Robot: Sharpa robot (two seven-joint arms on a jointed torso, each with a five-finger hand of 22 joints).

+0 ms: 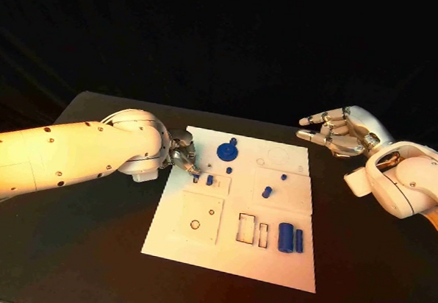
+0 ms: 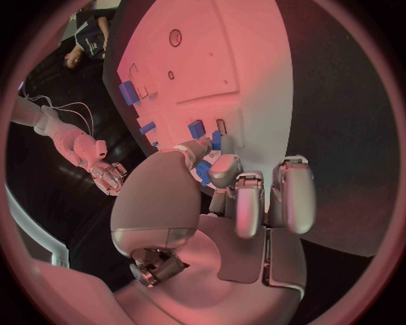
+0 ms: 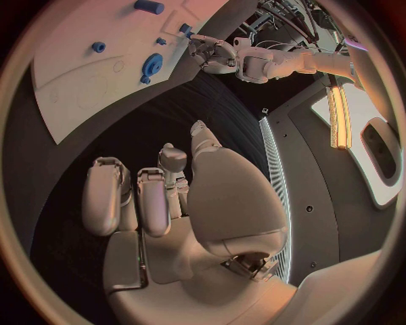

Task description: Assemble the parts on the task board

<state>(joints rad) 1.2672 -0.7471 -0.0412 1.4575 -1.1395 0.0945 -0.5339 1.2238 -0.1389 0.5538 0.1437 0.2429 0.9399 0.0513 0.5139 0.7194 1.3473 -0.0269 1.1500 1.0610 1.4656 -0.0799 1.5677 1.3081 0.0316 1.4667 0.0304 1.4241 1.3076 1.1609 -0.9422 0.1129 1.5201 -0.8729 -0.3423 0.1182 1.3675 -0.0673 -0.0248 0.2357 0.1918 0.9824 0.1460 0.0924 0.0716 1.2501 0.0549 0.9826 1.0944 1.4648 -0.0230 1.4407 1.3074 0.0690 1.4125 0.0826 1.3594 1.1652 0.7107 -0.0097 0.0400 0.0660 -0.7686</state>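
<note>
1. The white board (image 1: 231,253) lies in the middle of the black table (image 1: 80,247), its long side running away from the robot.
2. The left hand (image 1: 182,154) sits at the board's left edge, near the far end, with its fingertips above the white surface.
3. In the left wrist view the left hand (image 2: 222,196) has its thumb and one finger brought together beside a small blue peg (image 2: 216,140) next to a slot; the other fingers (image 2: 291,193) are held straight and apart. Whether the peg is actually pinched cannot be told.
4. In the head view two small blue pegs (image 1: 210,181) stand just beside those fingertips.
5. A blue disc (image 1: 226,151) with a stub on top lies on the board's far part, just right of the left hand.
6. A single small peg (image 1: 267,192) lies toward the board's right-middle, and another tiny one (image 1: 284,177) sits just beyond it.
7. A blue cylinder (image 1: 286,238) and a thin blue bar (image 1: 298,240) lie side by side near the board's right edge, closer to the robot.
8. Just left of them are two empty rectangular slots (image 1: 246,228).
9. A round hole (image 1: 195,224) marks the board's near-left panel.
10. The right hand (image 1: 335,132) is raised off to the right of the board's far corner, well apart from it.
11. In the right wrist view the right hand (image 3: 173,196) holds nothing, its fingers loosely extended and spread over the dark table.
</note>
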